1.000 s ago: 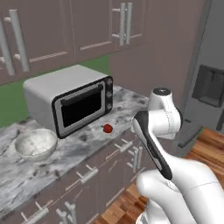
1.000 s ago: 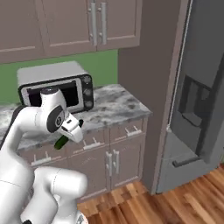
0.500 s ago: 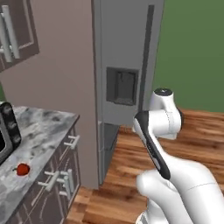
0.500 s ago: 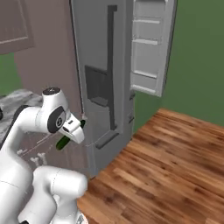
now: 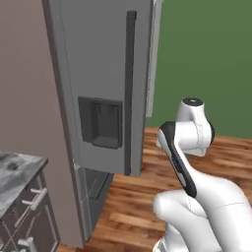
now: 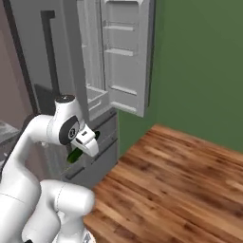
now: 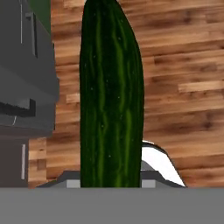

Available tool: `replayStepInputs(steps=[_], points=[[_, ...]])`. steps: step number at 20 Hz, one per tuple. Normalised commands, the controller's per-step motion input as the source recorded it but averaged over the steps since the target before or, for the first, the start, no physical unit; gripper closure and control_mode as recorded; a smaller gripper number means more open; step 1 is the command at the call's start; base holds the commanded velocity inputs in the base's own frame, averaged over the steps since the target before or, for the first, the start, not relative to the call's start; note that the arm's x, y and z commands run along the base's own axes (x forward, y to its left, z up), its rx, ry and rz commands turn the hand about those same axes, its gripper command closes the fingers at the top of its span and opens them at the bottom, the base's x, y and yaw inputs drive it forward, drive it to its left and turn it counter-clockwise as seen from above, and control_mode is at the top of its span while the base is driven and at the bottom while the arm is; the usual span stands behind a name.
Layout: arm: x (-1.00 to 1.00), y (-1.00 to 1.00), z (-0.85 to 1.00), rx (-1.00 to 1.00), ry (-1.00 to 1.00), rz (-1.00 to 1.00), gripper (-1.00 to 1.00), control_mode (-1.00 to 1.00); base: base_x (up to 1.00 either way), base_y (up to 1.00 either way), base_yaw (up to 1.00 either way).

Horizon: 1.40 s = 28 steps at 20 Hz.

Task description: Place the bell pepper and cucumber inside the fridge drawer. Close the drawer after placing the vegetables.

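The slim, dark green, stick-shaped cucumber (image 7: 111, 94) runs up the centre of the hand view from the bottom edge to the top, with brown plank floor (image 7: 183, 65) behind it. In the right base view its green body (image 6: 75, 154) pokes out at centre left, just under the white hand of the arm, where the two-finger gripper (image 6: 84, 144) sits. The fingers themselves are hidden behind the cucumber and the hand, so the grip can't be read directly — yet the cucumber hangs clear of any support, so I judge them pinched on it.

The tall grey fridge (image 5: 98, 88) fills the left of the left base view, its left door shut, a dark dispenser recess (image 5: 101, 122) at mid-height. In the right base view the white-lined right door (image 6: 126, 57) stands open at the top. A pale tray-like piece (image 6: 97, 99) juts out just below the open compartment, near the hand; it may be the fridge drawer, though I cannot tell for sure. A corner of marbled grey worktop (image 5: 15, 170) shows at lower left.

The step in hand looks like carrying the cucumber to the drawer. To do it well, keep the pinch firm, bring the hand above the tray's open top rather than against its front, turn the cucumber along the drawer's long side, and lower it inside before letting go.
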Motion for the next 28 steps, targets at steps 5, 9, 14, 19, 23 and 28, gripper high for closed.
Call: replayStepInputs(steps=[5, 9, 14, 19, 23, 28], points=[[0.00, 0.00, 0.00, 0.00, 0.00, 0.00, 1.00, 1.00, 0.94, -0.70, 0.47], [0.00, 0.00, 0.00, 0.00, 0.00, 0.00, 1.00, 1.00, 0.64, -0.77, 0.51], [0.00, 0.00, 0.00, 0.00, 0.00, 0.00, 1.00, 1.00, 0.61, -0.69, 0.55], [0.00, 0.00, 0.00, 0.00, 0.00, 0.00, 1.00, 1.00, 0.54, -0.36, 0.61], [0.00, 0.00, 0.00, 0.00, 0.00, 0.00, 1.00, 1.00, 0.43, -0.36, 0.62], [0.00, 0.00, 0.00, 0.00, 0.00, 0.00, 1.00, 1.00, 0.57, -0.29, 0.62]])
